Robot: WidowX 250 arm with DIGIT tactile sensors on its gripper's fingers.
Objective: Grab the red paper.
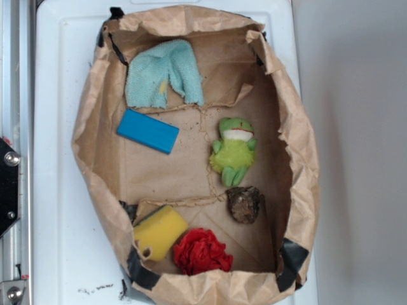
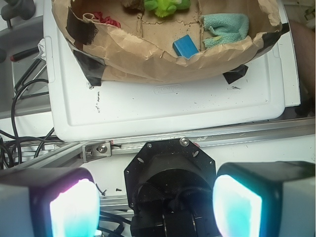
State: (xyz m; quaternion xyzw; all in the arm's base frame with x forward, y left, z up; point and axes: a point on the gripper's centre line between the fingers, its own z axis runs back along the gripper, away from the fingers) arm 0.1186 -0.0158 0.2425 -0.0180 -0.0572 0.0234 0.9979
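Note:
The red paper (image 1: 201, 251) is a bright red wrinkly ball. It lies at the near end of an open brown paper bag (image 1: 89, 146), next to a yellow sponge (image 1: 159, 231). In the wrist view only a sliver of the red paper (image 2: 105, 19) shows behind the bag's rim at the top left. My gripper (image 2: 155, 207) is open and empty, with its two glowing pads (image 2: 74, 210) wide apart. It hangs over the robot's black base, well away from the bag. The gripper does not show in the exterior view.
The bag also holds a brown lumpy ball (image 1: 245, 204), a green frog toy (image 1: 234, 151), a blue block (image 1: 147, 130) and a light blue cloth (image 1: 164, 73). The bag lies on a white tray (image 1: 57, 190). A metal rail (image 2: 207, 139) and black cables (image 2: 19, 98) lie by the base.

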